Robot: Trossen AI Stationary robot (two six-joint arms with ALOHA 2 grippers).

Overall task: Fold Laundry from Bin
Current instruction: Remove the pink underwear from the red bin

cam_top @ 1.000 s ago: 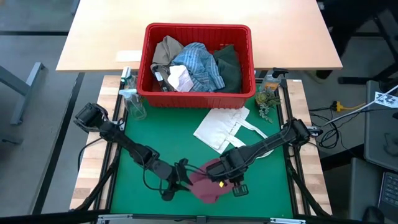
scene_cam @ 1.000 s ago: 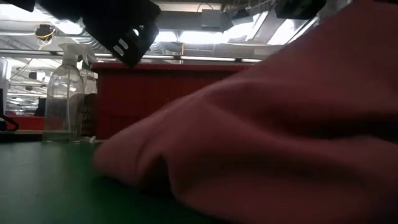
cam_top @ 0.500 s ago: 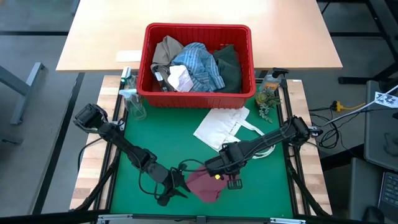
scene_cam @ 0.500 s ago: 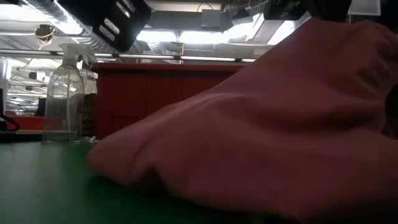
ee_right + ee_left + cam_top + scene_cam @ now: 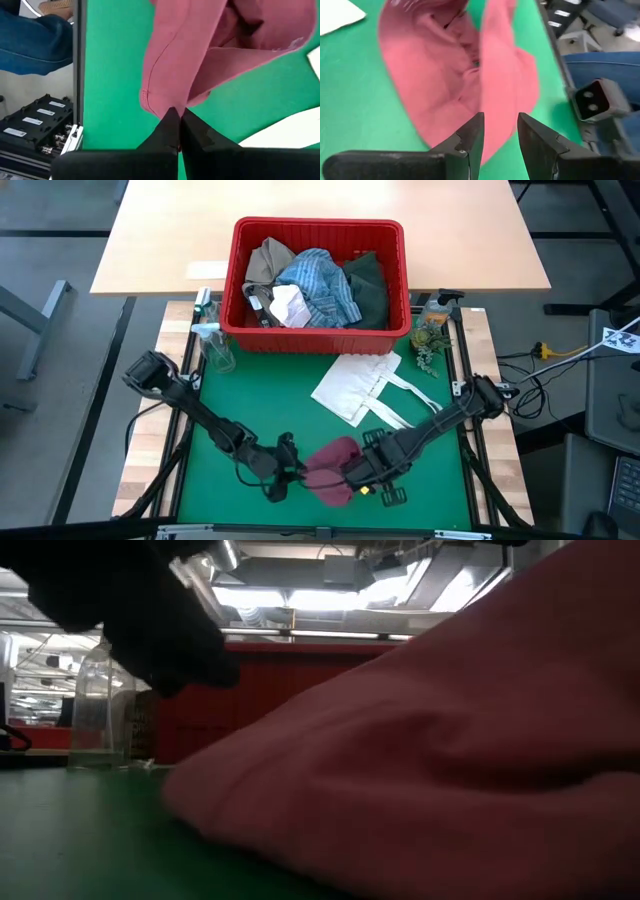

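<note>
green mat [image 5: 220, 395], near edge: small maroon cloth [image 5: 330, 468] lies there. my right gripper [image 5: 176, 134] is clenched on its hem; left gripper [image 5: 500, 136] stands parted, astride a fold. advise drawing the hem taut before creasing. red bin [image 5: 318, 338] stays far.

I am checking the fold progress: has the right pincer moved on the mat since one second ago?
Yes. In the high view the right pincer, shut on the small maroon cloth, has drawn away from the white tote bag, toward the mat's near edge.
</note>
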